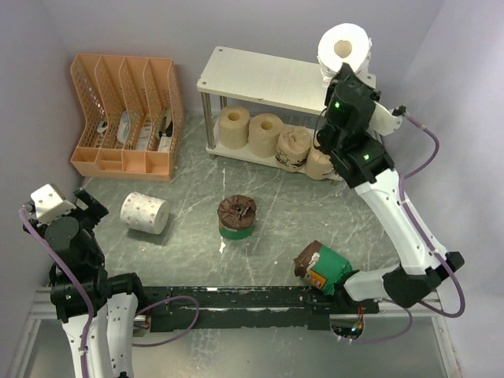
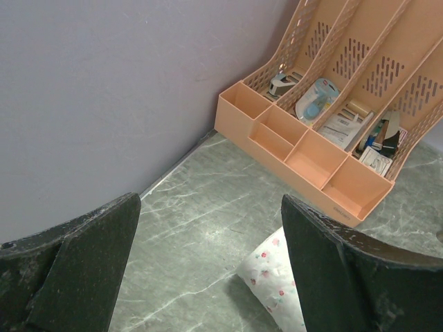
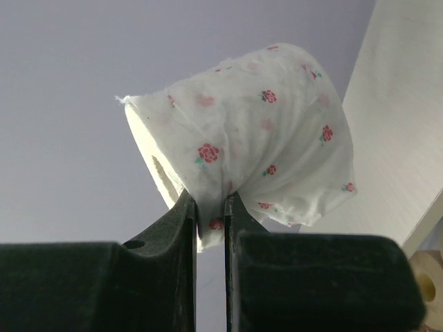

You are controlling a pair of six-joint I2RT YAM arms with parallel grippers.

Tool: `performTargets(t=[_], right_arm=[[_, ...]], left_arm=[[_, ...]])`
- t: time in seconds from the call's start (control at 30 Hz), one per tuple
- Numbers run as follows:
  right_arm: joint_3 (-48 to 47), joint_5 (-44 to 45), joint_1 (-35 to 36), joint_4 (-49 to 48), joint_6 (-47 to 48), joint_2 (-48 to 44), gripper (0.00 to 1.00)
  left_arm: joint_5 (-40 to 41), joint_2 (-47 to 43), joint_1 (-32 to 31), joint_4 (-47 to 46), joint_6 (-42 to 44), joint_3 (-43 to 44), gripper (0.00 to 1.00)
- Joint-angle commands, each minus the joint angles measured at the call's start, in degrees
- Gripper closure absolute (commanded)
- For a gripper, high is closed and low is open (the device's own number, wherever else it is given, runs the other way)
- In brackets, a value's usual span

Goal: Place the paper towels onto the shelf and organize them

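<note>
So the right gripper (image 3: 211, 207) has its jaws pinched nearly together on a fold of loose paper at the bottom of the flowered roll (image 3: 256, 138), not around the body. The roll sits right above the fingertips, with its core opening turned off to one side in the wrist view. From overhead the hole faces up toward the camera, so the axis is tilted, not flat and not upright.

The bit that matters: the shelf (image 1: 268, 79) has its top board just beside the roll, and the roll is up at the far right corner of it. It's hanging from the gripper, not resting on the board. My guess is the next move is setting it down there and letting go.

On the lower tier, four beige rolls (image 1: 264, 132) are lined up in a row.

The left gripper (image 2: 211, 235) has its jaws wide apart with nothing in them. The second white roll (image 1: 144, 213) lies on its side on the table (image 1: 189, 189) just ahead of it, so that arm's nearer. Two green-banded rolls (image 1: 237, 217) wait mid-table and near the right arm's base. The orange file organizer (image 2: 311, 152) sits back left.
</note>
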State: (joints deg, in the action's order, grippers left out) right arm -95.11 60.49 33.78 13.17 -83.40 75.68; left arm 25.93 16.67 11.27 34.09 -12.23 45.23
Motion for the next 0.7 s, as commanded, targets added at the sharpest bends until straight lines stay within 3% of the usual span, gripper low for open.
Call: performTargets(t=[0.0, 0.23, 0.57, 0.6, 0.67], right_arm=[[-6.0, 3.1, -2.9, 18.5, -18.8, 4.1, 1.0], [-3.0, 2.7, -6.7, 26.0, -31.4, 5.6, 1.0], [4.4, -2.2, -16.6, 20.1, -27.7, 1.7, 1.0], [5.3, -4.0, -17.5, 19.2, -26.8, 1.3, 0.94], [7.6, -5.5, -18.3, 14.5, -22.6, 0.3, 0.61]], left_arm=[[0.4, -0.2, 0.6, -1.4, 0.2, 0.0, 0.06], [0.4, -0.1, 0.2, -1.4, 0.4, 0.0, 0.06], [0.2, 0.2, 0.0, -1.6, 0.5, -0.1, 0.06], [0.2, 0.2, 0.0, -1.6, 0.5, -0.1, 0.06], [0.1, 0.3, 0.0, -1.7, 0.4, -0.1, 0.06]])
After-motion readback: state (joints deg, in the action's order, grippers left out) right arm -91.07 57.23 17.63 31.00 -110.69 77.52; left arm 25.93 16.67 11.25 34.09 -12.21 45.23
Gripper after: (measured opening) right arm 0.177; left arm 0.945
